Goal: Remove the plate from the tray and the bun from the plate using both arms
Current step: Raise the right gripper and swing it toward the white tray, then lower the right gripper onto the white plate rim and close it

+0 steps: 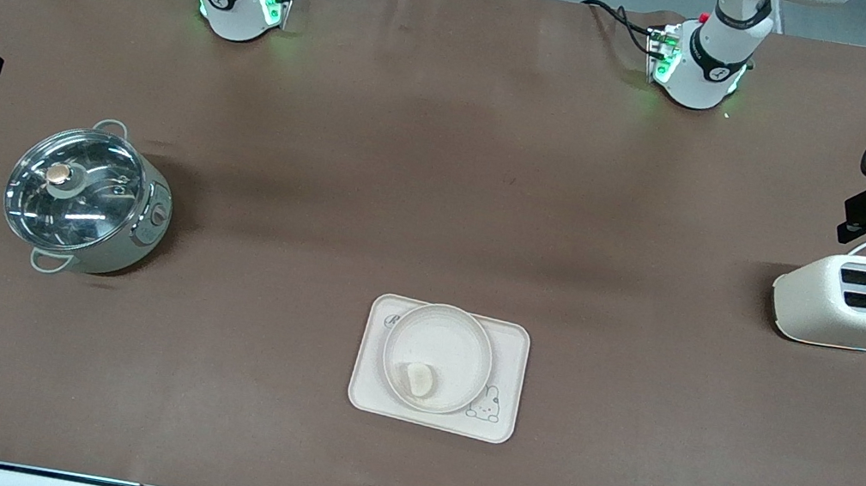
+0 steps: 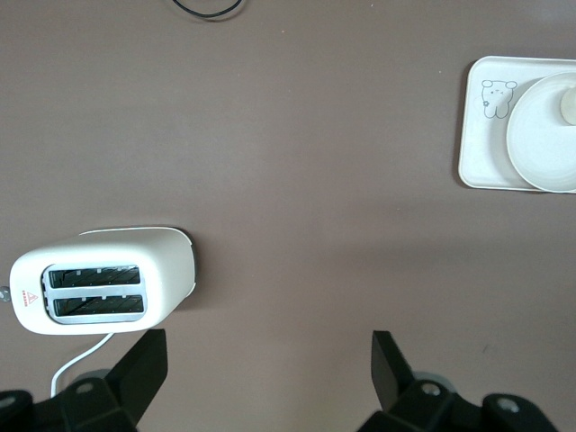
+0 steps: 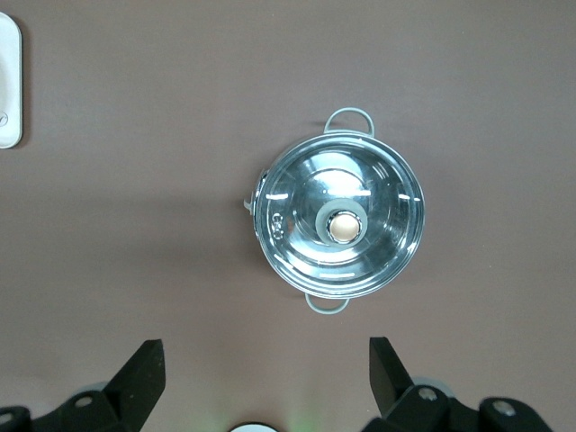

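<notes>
— Bun (image 1: 418, 378)? 
— Lying in the plate (image 1: 462, 330) on the tray (image 1: 507, 376), well apart from both hands.
— Hands?
— Left hand (image 2: 270, 378) hovering spread open beside the toaster (image 2: 103, 279); right hand (image 3: 267, 378) gaping near the pot (image 3: 340, 223).

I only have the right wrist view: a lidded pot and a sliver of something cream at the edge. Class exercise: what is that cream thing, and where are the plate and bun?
Observer: That sliver is the tray, in the middle of the table, nearer the front camera than the pot.
Operator: And the plate?
Observer: The plate lies on the tray.
Operator: The bun?
Observer: The bun sits on the plate, near its rim on the front camera's side.
Operator: Where are the grippers?
Observer: The left gripper hangs open above the table by the toaster; the right gripper hangs open by the pot. Neither holds anything.
</notes>
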Available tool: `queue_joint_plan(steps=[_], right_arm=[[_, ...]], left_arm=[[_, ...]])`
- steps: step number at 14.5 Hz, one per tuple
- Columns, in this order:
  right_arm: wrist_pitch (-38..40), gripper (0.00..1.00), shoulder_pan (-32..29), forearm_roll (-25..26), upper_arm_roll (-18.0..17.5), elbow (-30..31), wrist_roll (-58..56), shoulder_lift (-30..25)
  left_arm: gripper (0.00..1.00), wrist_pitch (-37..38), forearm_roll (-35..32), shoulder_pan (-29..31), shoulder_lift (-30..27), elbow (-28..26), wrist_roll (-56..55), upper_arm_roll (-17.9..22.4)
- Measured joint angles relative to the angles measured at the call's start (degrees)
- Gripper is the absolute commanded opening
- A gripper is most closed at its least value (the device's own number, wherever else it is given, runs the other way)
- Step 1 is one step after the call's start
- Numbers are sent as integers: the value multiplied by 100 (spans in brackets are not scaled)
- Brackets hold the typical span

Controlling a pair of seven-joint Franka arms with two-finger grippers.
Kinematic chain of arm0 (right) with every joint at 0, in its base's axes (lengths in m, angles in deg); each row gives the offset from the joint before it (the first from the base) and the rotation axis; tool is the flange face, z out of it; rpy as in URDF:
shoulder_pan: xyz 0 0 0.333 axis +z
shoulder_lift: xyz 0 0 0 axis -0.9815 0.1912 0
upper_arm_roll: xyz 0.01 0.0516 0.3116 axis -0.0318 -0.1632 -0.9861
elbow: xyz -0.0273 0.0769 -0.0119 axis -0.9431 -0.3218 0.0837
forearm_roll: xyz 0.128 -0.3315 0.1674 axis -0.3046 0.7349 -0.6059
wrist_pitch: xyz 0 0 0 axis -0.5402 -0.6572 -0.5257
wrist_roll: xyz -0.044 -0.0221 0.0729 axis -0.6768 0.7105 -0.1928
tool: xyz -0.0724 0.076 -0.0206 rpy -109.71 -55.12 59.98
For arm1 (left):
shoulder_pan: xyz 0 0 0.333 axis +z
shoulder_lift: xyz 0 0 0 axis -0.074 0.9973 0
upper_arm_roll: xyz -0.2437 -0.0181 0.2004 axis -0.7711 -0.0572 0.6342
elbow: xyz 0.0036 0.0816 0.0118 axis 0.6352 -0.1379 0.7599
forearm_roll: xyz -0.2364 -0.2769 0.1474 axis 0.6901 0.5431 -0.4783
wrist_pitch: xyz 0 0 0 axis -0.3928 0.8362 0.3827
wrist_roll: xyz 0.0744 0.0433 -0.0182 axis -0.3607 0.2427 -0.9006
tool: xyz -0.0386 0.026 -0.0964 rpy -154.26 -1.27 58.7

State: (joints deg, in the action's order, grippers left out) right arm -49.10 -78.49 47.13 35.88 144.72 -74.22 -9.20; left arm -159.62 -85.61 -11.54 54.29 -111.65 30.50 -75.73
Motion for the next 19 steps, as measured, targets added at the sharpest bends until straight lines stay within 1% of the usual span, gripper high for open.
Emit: queue_joint_plan(steps=[5,6,9,11,15,16,19], right_arm=[[-76,100,16,-13,-6,34,0,24],[-139,100,34,-80,-11,50,0,32],[-321,100,115,-641,-26,106,121,154],[-717,100,338,-839,-43,163,294,448],[-1500,100,1083,-1037,-78,209,1270,1250],[-1675,100,1217,-1162,-82,221,1470,1461],[-2327,100,1332,-1915,-79,237,1678,2090]], left_arm=[[100,0,1,11,2,0,-7,11],[100,0,1,14,2,0,-15,15],[100,0,7,19,4,0,-60,21],[100,0,8,23,10,2,-58,23],[100,-2,8,20,15,51,-53,22],[100,-2,8,19,16,58,-51,22],[100,-2,8,16,19,63,-48,20]])
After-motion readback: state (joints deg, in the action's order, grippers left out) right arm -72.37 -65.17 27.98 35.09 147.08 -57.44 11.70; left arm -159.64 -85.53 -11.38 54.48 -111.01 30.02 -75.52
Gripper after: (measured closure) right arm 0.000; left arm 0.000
